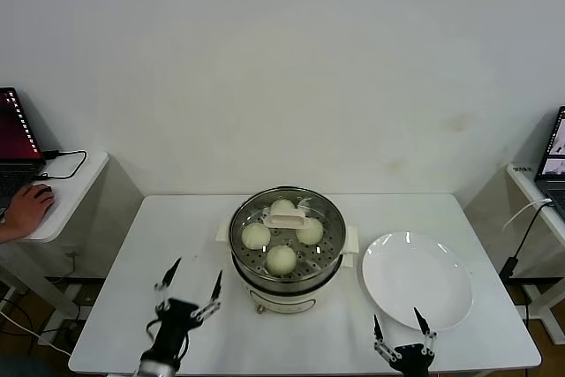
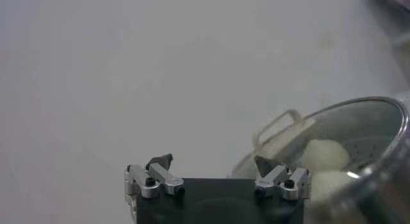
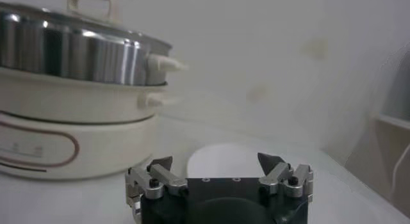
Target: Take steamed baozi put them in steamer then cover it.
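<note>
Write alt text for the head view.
A steamer holding four steamed baozi sits covered by its glass cover on a white table, empty plate beside it, both end effectors open, left, right.

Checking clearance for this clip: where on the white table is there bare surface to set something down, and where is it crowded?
Bare table lies left of the steamer, between it and the open left gripper. A strip is free behind the steamer, toward the wall. Crowded: the middle, with the glass cover over four baozi, and the right, taken by the white plate above the open right gripper.
</note>
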